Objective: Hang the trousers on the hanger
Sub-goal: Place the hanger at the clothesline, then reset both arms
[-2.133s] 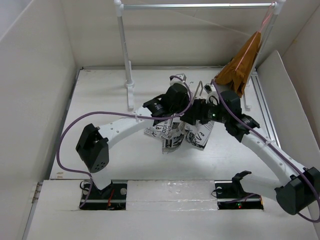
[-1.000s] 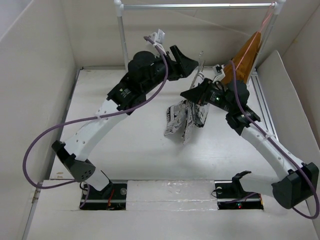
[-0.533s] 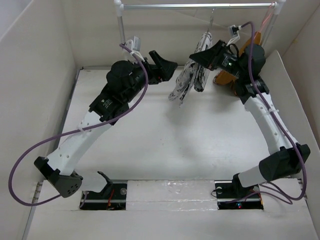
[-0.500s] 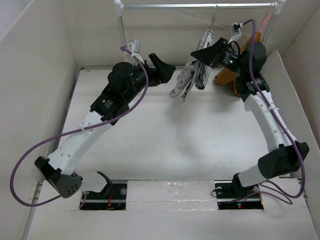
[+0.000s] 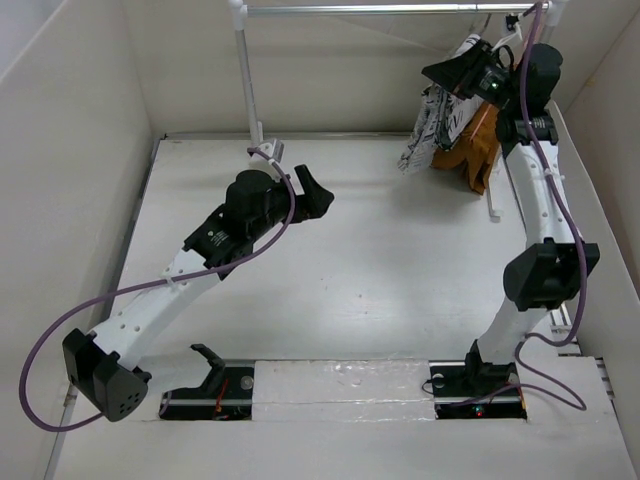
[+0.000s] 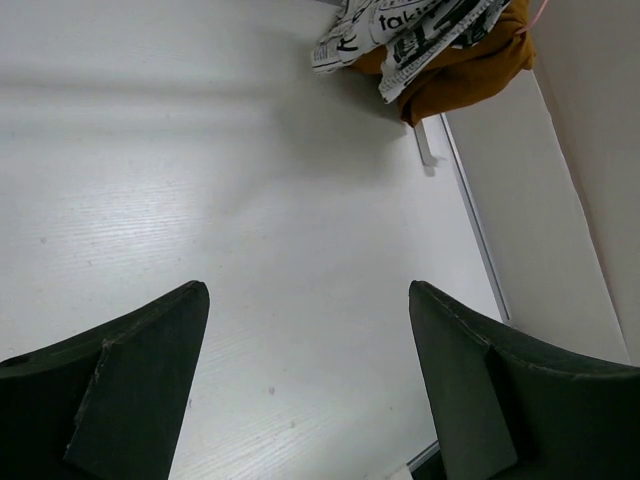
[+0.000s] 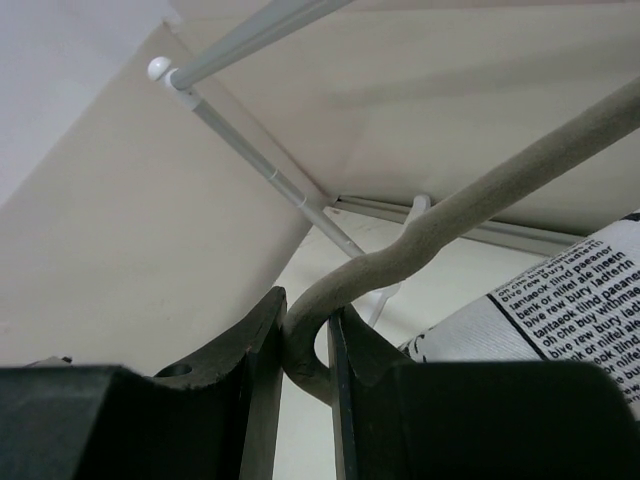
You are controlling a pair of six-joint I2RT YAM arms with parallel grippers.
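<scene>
R gripper (image 7: 303, 312): jaws closed on the thick, fuzzy grey-beige hanger (image 7: 450, 215), pinching it at a bend. From there the hanger runs up & to the right, out of the wrist view. Just below it, at the right edge, shows a fold of the long white cloth trousers w/ black newspaper-style lettering (image 7: 560, 290). Behind, the white clothes rail (image 7: 260, 36) & its round-capped post (image 7: 250, 155) slant across the beige wall.

Top view: R gripper (image 5: 455, 72) is raised high at the far right, close under the rail (image 5: 360, 10), w/ the R arm stretched far up & back from its base. The trousers (image 5: 428, 125) hang bunched below the jaws, off the white table (image 5: 400, 280). They lie against the orange-brown garment (image 5: 472, 150) hanging at the rail's right end. Can't tell whether the hanger's hook is over the rail; it's too hard to make out from above.

L gripper (image 6: 308, 290): jaws wide apart, nothing btwn them, only bare tabletop (image 6: 250, 200) below. Its wrist view looks toward the far right corner, where the trousers (image 6: 400, 25) & orange-brown garment (image 6: 470, 70) show at the top edge, well apart from the fingers. From above, L gripper (image 5: 318, 195) sits high over the table, left of centre, w/ the L arm bent back toward its base.
</scene>
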